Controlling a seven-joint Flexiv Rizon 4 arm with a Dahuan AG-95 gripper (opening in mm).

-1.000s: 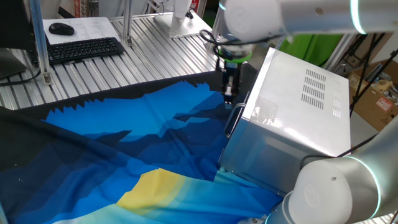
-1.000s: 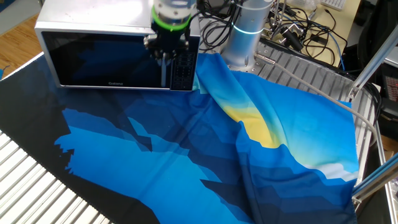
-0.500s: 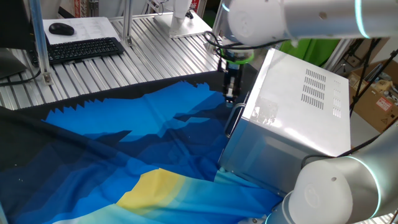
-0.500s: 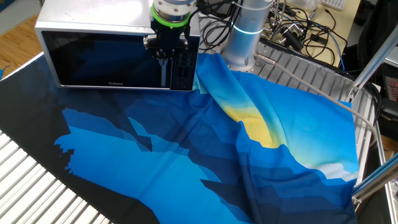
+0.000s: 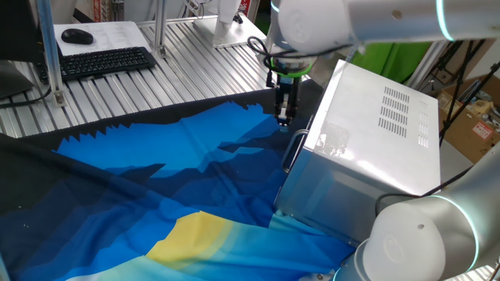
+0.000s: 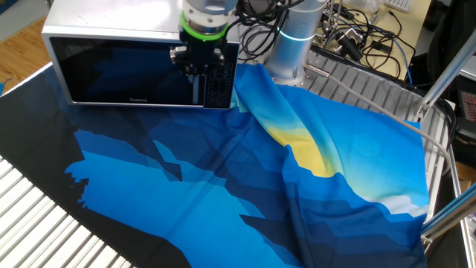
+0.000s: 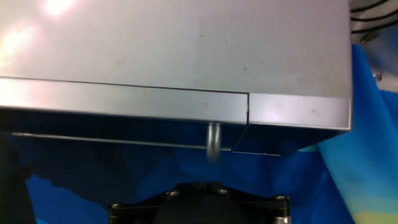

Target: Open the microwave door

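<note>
At the far edge of the cloth-covered table stands the microwave, a silver brushed-metal box with vent slots on its casing. Its front carries the microwave door, a dark glass panel that sits flush with the casing, with a slim vertical bar handle beside the control panel. From the hand view the handle's top end appears as a small silver loop projecting below the door's upper edge. Directly above the handle hangs the gripper, pointing steeply down, its two fingers drawn together; whether they pinch the handle cannot be told. A blue and yellow cloth spreads across the table. Beyond it lie a keyboard and mouse.
</note>
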